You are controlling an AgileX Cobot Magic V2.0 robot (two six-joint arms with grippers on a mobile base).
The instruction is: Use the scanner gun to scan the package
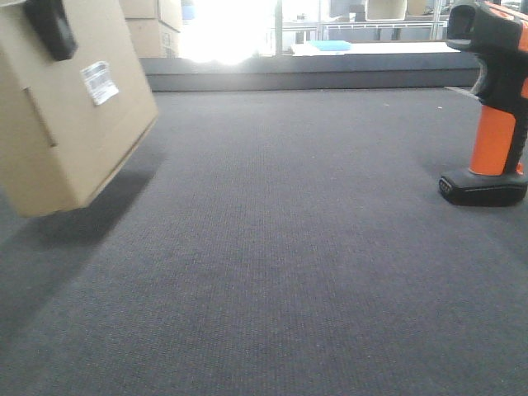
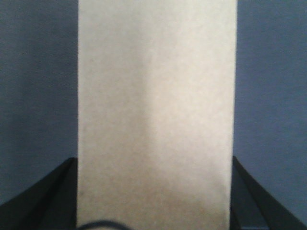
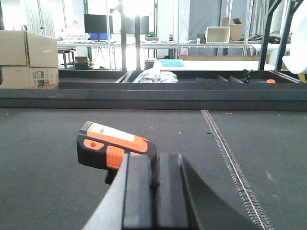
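left gripper (image 2: 156,211) clamps box (image 1: 58,115), tilted, lifted off counter (image 1: 272,272), upper left of front view, label (image 1: 99,82) facing right | right gripper (image 3: 154,191) pressed together, in front of scanner (image 1: 491,99) | scanner upright on its base, right edge, on counter

Dark grey carpet (image 1: 280,247), stacked cardboard boxes (image 3: 29,60), bright window glare (image 1: 227,29)

left gripper (image 2: 156,191) clamped w/ wide jaws, right gripper (image 3: 154,191) closed
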